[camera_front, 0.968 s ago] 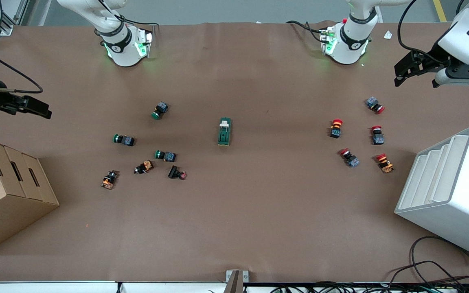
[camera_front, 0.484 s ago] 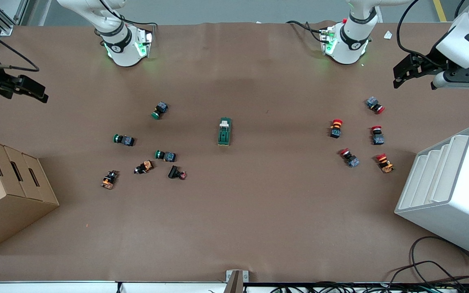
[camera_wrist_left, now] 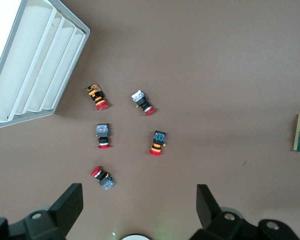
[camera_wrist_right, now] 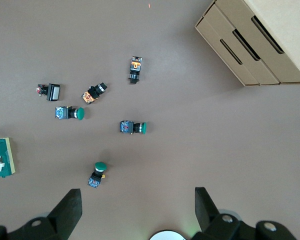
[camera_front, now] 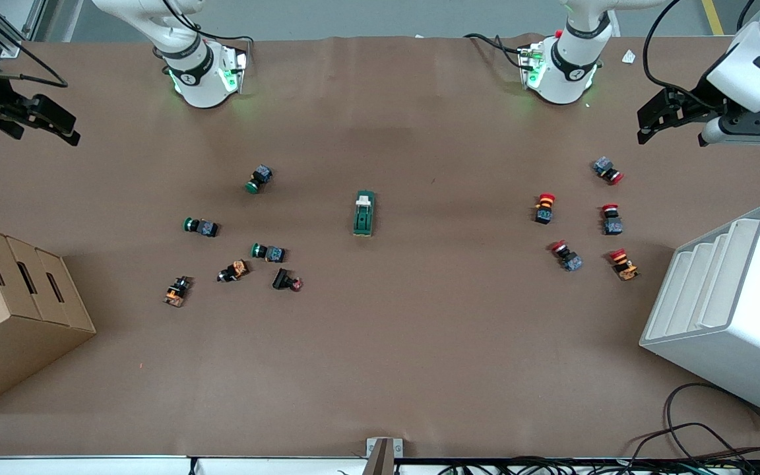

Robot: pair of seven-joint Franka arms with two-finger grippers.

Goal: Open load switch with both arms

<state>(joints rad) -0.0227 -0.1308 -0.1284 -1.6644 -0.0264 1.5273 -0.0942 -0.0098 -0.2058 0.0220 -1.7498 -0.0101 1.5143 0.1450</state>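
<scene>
The small, elongated dark green plastic load switch (camera_front: 364, 213), a rectangular block with a white lever piece at the end toward the robot bases, lies flat near the middle of the brown paper-covered table (camera_front: 380, 369), untouched and well apart from both arms. It is judged that the approach has not yet been made. The step is best done by bringing one gripper down to clamp the block across its long sides so that it cannot slide on the smooth paper, while the other is set against the white lever and pushed along the block's length. The lever looks small and hard, so a fingertip contact is judged better than a full pinch.

Toward the right arm's end of the table, green-capped push-buttons (camera_front: 258, 179) and orange-and-black ones (camera_front: 233, 270) are scattered; toward the left arm's end lie red-capped push-buttons (camera_front: 543, 207). All are short plastic pieces lying on their sides.

The black two-finger right gripper (camera_front: 57, 124) hangs over bare table at its arm's end, jaws spread wide and empty. The black left gripper (camera_front: 662, 117) hangs over bare table at the left arm's end, likewise spread and holding nothing. A matt corrugated cardboard box (camera_front: 10, 310) with slots and a smooth white stepped bin (camera_front: 743, 310) stand at the two ends.
</scene>
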